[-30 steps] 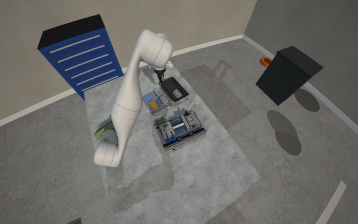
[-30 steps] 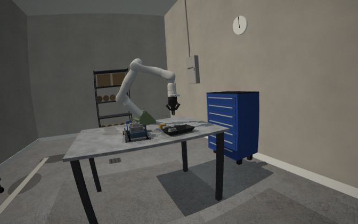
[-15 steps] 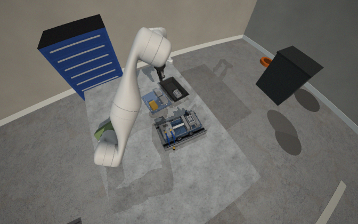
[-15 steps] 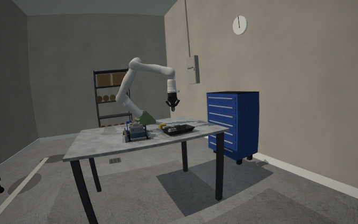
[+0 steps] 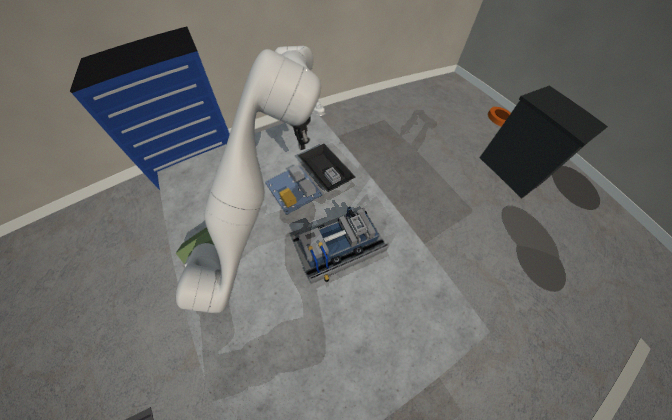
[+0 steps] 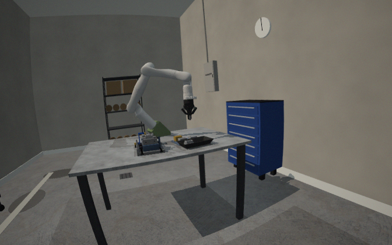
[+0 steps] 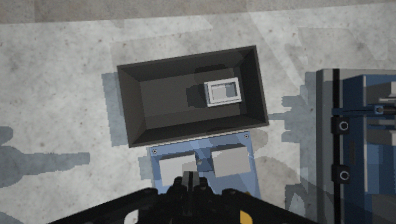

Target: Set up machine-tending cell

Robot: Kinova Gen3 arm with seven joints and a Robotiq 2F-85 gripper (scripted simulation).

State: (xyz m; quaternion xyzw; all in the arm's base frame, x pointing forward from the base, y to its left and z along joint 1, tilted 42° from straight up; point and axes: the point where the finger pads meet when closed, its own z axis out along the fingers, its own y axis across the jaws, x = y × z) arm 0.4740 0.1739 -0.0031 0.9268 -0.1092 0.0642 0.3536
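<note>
Top view: gripper (image 5: 302,139) high over table, just past far end of outfeed tray (image 5: 308,156). Fingers clenched, nothing held. One finished part (image 5: 332,175) lies in tray. Infeed plate (image 5: 275,183) has 2 grey alu blanks (image 5: 300,178) + 1 brass blank (image 5: 287,196). Vise (image 5: 339,235) open; can't tell if blank sits inside.

Exterior view: arm up in air, touches nothing. Tray and vise on table (image 6: 106,159).

Wrist view: part flat on tray floor, pocket up, not leaning. Tray job looks done; vise loading prob. left.
</note>
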